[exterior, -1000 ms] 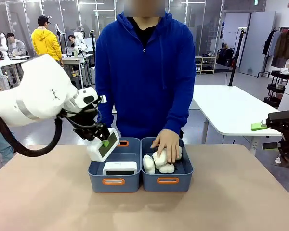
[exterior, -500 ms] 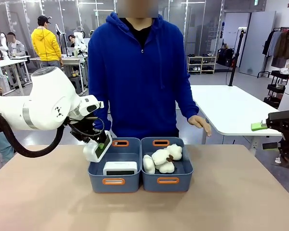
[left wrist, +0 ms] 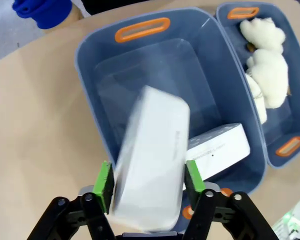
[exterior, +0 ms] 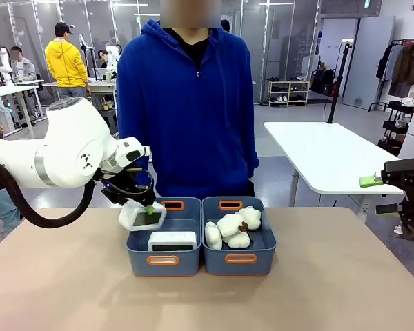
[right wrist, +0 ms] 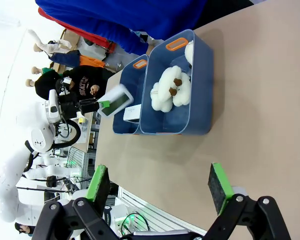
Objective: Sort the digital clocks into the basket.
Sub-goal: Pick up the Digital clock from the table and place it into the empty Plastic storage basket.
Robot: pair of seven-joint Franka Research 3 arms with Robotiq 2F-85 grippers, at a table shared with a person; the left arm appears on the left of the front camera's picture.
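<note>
Nearest, at the front end of the left basket [exterior: 163, 261]: one digital clock [exterior: 172, 241] lying flat. Just above the basket's left rim: second clock [exterior: 143, 217], blurred, tilted, between the left gripper [exterior: 149, 209] pads, jaws spread wide, grip apparently released. Right gripper [right wrist: 160, 187] wide open, empty, well clear. Likely light, rigid, smooth plastic; best pinched across the short sides, away from the screen. Beyond the basket: a person in blue.

White clocks [exterior: 143, 218], blue-grey basket [exterior: 139, 260], orange handle slots [exterior: 163, 260], tan table [exterior: 331, 296].
</note>
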